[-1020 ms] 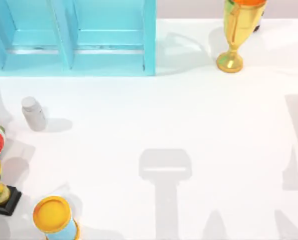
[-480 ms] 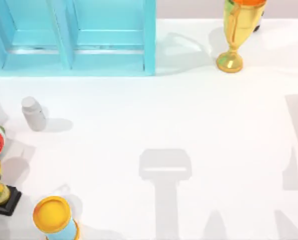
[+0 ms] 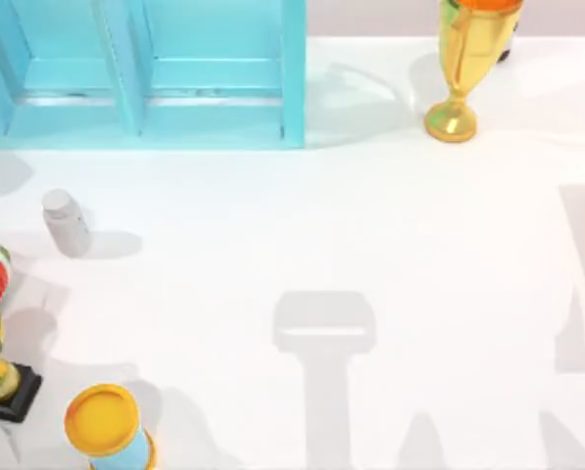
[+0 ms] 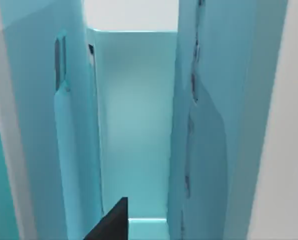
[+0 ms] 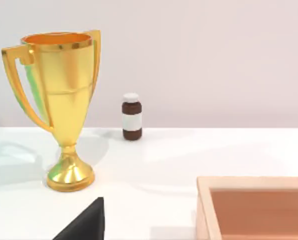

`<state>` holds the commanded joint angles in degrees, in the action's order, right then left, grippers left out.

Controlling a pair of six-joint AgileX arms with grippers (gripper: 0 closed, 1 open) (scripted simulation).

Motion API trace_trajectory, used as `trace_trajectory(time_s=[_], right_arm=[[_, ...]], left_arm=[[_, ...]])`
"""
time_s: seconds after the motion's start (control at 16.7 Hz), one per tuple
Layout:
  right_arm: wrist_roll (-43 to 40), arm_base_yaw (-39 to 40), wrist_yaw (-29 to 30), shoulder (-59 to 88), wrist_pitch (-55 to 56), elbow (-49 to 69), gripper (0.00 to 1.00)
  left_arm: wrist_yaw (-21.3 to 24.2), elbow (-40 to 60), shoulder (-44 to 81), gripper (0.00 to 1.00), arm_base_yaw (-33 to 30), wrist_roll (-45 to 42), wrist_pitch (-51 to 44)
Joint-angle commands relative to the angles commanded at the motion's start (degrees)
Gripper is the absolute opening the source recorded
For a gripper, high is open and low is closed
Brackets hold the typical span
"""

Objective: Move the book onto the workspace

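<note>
Right up against the light-blue shelf unit (image 3: 145,78) is where the left wrist camera is looking now, straight into 1 of its tall compartments (image 4: 134,125). A dark bit of the left gripper (image 4: 111,222) pokes in at the edge of that view, and I can't tell if it's spread or pressed together.

What changed over the last second is only shadows in the top view. A new grey patch has shown up on the white workspace (image 3: 370,215) just in front of the shelf unit's left end, and the shadow by the yellow-lidded can (image 3: 106,423), well in front of the shelf unit, has grown. My read is that the left arm has been swinging in toward the shelf unit to go after the book.

As for the book, I honestly can't pick it out. Everything in that compartment is the same teal, so I can't tell panel from cover. It's not on the workspace, so the task looks barely started.

The right gripper (image 5: 84,222) is parked off to the shelf unit's right, facing the gold trophy (image 5: 61,105), a brown bottle (image 5: 132,116) and a wooden tray (image 5: 253,205). I can't tell its state either.
</note>
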<state>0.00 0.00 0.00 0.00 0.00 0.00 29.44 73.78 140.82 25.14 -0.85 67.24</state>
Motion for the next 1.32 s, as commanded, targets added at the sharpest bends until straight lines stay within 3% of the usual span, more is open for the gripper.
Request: trace_trajectory(time_s=[0.42,1.2,1.32], right_arm=[[0.0,0.0,0.0,0.0,0.0,0.0,1.0],[0.0,0.0,0.0,0.0,0.0,0.0,1.0],[0.0,0.0,0.0,0.0,0.0,0.0,1.0]], left_arm=[[-1.6,5.3,2.0,1.0,-1.6,0.0,-3.5],[-1.6,5.3,2.0,0.02,-1.6,0.0,-3.5],[-1.6,5.3,2.0,0.0,-1.6,0.0,-3.5]])
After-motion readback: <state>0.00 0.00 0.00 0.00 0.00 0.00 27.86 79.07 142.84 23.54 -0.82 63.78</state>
